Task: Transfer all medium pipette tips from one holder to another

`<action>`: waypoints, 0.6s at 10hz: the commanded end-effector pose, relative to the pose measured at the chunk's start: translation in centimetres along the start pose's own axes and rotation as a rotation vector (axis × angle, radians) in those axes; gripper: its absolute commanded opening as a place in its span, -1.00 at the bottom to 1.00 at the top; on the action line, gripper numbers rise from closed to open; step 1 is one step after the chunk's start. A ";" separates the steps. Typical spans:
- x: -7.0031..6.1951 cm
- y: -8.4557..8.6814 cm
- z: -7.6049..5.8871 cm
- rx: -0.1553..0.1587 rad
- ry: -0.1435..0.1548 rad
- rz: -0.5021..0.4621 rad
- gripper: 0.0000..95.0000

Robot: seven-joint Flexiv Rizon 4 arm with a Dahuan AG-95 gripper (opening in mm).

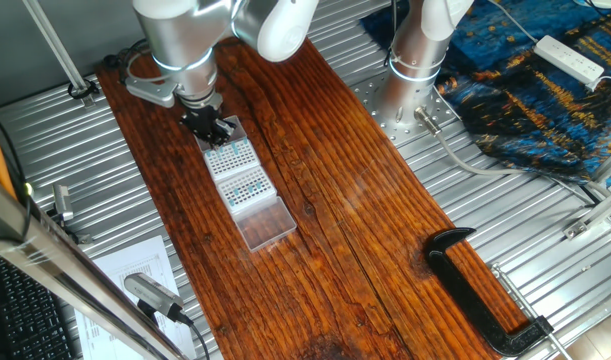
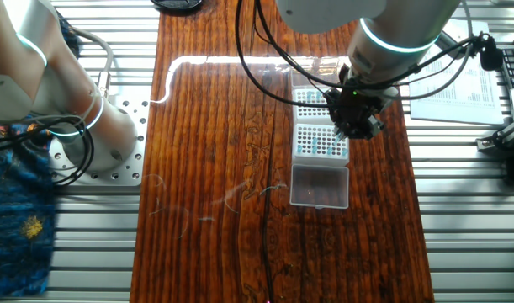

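Observation:
Two pipette tip racks stand end to end on the wooden board. The rack next to the clear lid (image 1: pixel 248 186) (image 2: pixel 320 141) shows a partial grid of teal-blue medium pipette tips (image 1: pixel 251 188) (image 2: pixel 317 145). The other rack (image 1: pixel 229 157) (image 2: pixel 309 101) looks mostly white with small holes. My gripper (image 1: pixel 211 128) (image 2: pixel 356 123) points down over the racks, at the edge of the white one. Its black fingers are nearly closed, but small and dark, so I cannot tell whether they hold a tip.
A clear plastic lid (image 1: pixel 265 222) (image 2: pixel 320 185) lies flat beside the teal rack. A black clamp (image 1: pixel 475 290) grips the board's edge. A second arm's base (image 1: pixel 410 70) (image 2: pixel 80 135) stands beside the board, with a patterned blue cloth (image 1: pixel 545 90) behind it.

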State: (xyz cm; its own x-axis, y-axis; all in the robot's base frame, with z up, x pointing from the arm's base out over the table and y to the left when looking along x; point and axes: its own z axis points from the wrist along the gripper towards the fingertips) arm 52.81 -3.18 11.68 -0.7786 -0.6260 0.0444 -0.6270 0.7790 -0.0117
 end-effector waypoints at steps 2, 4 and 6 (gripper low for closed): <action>0.1 0.1 -0.8 -0.002 0.004 -0.003 -1.00; 0.2 0.1 -1.3 -0.004 0.002 0.003 -1.00; 0.2 -0.3 -1.6 -0.005 0.001 0.004 -1.00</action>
State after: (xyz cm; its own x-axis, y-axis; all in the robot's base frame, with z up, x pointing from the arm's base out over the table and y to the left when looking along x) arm 52.97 -3.53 13.32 -0.7826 -0.6210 0.0432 -0.6219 0.7831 -0.0091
